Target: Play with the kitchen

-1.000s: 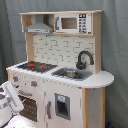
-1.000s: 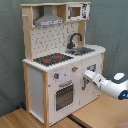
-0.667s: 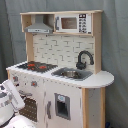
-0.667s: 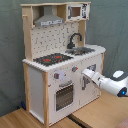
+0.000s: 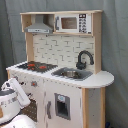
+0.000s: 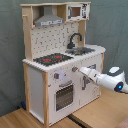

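Kitchen (image 6: 62, 60): tall white and light-wood toy unit, standing upright on a wooden floor (image 6: 30, 119) against a grey curtain backdrop, in both exterior views. Fittings: grey hood (image 5: 39, 25) and microwave panel (image 5: 74, 23) on top; black faucet (image 5: 84, 59) over the sink (image 5: 70, 74); red-ringed hob (image 5: 36, 66); oven door (image 6: 64, 96) with window; knobs (image 6: 59, 76) on the front panel.

Change since a second ago: the white arm (image 6: 107, 78) has pushed in toward the kitchen front. In the second exterior view its tip, formerly apart from the front near the cupboard, is still short of the knob row above the oven door, at the panel's right end. In the first exterior view the arm (image 5: 12, 100) has risen at the lower left. Judgement: play is shifting to the knobs; a turn or press seems to be next.

Arm pose: extended roughly level from the second exterior view's right, wrist bulb trailing, slim forward section aimed at the front panel.

Gripper (image 6: 76, 70): short of the knob area; open, not clenched.
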### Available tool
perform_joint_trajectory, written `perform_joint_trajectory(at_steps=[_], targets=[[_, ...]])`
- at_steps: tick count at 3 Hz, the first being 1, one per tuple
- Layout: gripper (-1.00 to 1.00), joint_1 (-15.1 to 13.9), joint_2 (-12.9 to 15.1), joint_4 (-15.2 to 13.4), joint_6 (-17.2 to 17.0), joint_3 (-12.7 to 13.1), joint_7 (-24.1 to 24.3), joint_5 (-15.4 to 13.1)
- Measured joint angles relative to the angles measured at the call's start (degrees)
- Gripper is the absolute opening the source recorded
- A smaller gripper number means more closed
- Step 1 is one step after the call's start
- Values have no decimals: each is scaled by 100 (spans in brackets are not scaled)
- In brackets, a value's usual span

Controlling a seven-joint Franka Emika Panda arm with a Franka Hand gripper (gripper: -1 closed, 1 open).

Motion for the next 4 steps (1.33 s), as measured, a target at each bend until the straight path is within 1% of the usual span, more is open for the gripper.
perform_joint_trajectory(at_steps=[1,2,3,4], targets=[[100,-427,0,84,469,-9,-167,1],[100,-801,1,306,793,-137,-431,5],[100,-1158,8,347,1259,-197,-522,5],[100,-1528,8,361,1686,-194,-693,16]])
